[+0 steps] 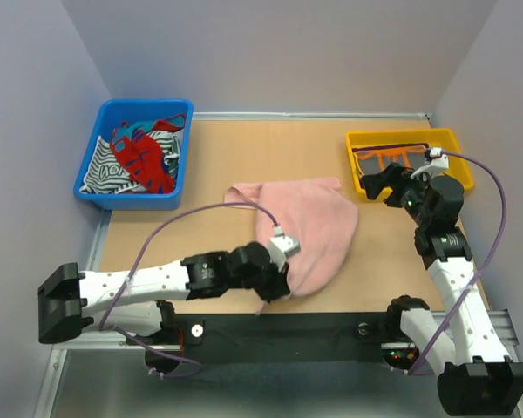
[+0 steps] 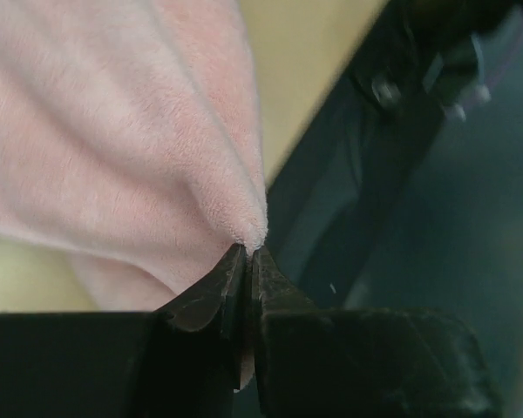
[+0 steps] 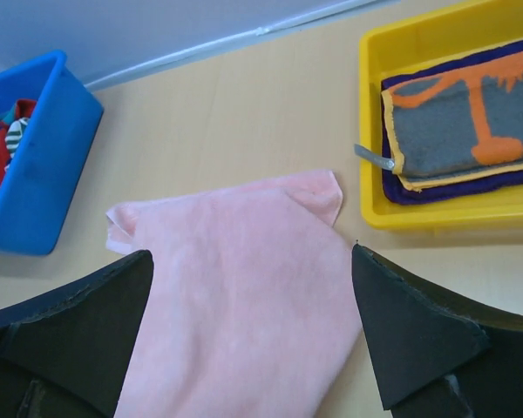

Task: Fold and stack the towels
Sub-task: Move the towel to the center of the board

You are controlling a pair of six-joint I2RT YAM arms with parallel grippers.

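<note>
Status: 2 of 3 towels look done, the 3rd is in work.

Done: the grey-and-orange towel (image 3: pixel 471 122) lies folded flat on the dark purple towel (image 3: pixel 471 188) inside the yellow tray (image 1: pixel 403 135) at the far right of the table (image 1: pixel 218 157). Edges roughly aligned, with purple showing as a border on the near side.

In work: the pale pink towel (image 1: pixel 312 228) lies mid-table, its far-right corner close beside the tray. It appears doubled over, but the outline is rounded and lopsided, with a loose flap at its far-left corner. Not a tidy rectangle.

Left gripper (image 2: pixel 248 252): at the near edge of the pink towel, close to the arm bases. In the wrist view the jaws stand almost together with only a thin slit between them, and a pointed corner of pink cloth meets the tips. Cannot tell whether that corner is pinched or only touching.

Right gripper (image 1: pixel 380 187): hangs above the table just near-left of the tray, jaws spread wide, holding nothing.

Left to do (judgement): square up the pink towel, fold it smaller to fit the tray, then carry it onto the stack of 2.

Note: the blue bin (image 1: pixel 126 198) at far left holds red and striped fabric. Cannot tell whether these belong to the task.
</note>
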